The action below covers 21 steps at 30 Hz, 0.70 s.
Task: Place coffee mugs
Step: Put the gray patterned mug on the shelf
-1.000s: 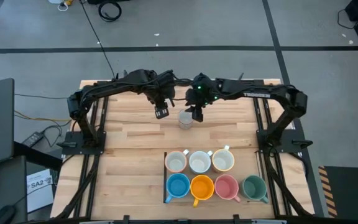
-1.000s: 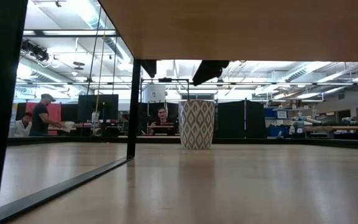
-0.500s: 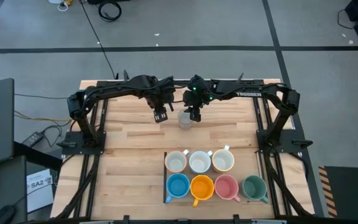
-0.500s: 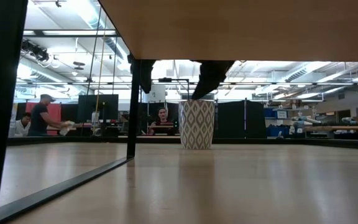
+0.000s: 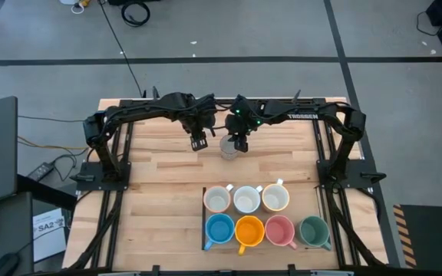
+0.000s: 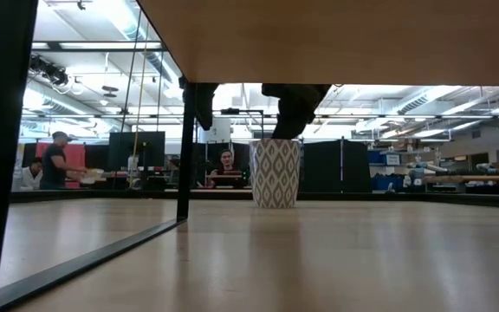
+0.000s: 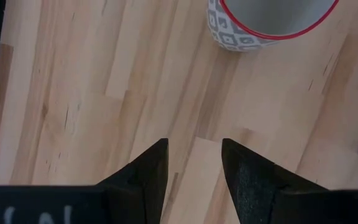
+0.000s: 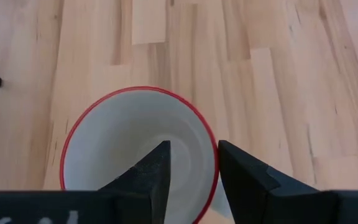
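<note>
A grey-and-white patterned mug [image 5: 229,147] with a red rim stands upright on the wooden table [image 5: 159,192], at the far middle; no handle shows. My right gripper [image 8: 191,158] is open over the mug's right side, pointing steeply down, one finger inside the rim and one outside. In the low view its tip [image 6: 288,130] is at the mug's top [image 6: 275,173]. My left gripper [image 7: 194,155] is open above bare wood just left of the mug [image 7: 266,25]. My right gripper straddles the mug's red rim [image 8: 211,134] on its right side, coming from above at a slant. One finger [image 8: 157,168] is inside the hollow and one [image 8: 238,171] outside. Whether either finger touches the wall, I cannot tell. The mug stands on the table.
Near the front edge stand two rows of mugs: three white or cream ones [image 5: 246,200] behind, and blue [image 5: 220,229], orange [image 5: 249,230], pink [image 5: 280,230] and green [image 5: 314,229] in front. Bare wood lies to the left. The low view shows people in the room beyond.
Both grippers have come down. My right gripper has sunk to the patterned mug's rim and shifted a little toward the table's left. My left gripper has dropped beside the mug. The mug has stayed where it was.
</note>
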Motion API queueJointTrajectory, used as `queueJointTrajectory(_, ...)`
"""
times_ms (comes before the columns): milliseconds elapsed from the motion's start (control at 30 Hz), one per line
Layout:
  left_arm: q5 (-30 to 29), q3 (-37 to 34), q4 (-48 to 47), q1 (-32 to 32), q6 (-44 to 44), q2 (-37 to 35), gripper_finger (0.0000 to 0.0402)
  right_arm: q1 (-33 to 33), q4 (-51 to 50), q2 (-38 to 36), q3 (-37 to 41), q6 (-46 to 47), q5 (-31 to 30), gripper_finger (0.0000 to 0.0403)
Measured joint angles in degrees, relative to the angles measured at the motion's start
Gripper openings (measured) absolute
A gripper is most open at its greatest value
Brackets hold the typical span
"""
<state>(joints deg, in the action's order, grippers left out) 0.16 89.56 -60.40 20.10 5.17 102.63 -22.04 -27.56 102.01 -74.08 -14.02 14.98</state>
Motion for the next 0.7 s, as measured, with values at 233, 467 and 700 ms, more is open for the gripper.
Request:
queueJointTrajectory(233, -0.02, 0.0, 0.15, 0.0, 0.0, 0.02, 0.0156, 0.0, -2.09, 0.01, 0.0, -0.11, -0.28, 0.0105)
queueJointTrajectory(467, -0.02, 0.0, 0.2, 0.0, -0.02, 0.02, 0.0156, 0.0, -2.83, 0.01, 0.04, -0.11, -0.31, 0.0057)
queueJointTrajectory(700, 0.0, 0.0, 0.25, 0.0, -0.02, 0.02, 0.0156, 0.0, -2.81, 0.01, 0.04, -0.06, -0.26, 0.0019)
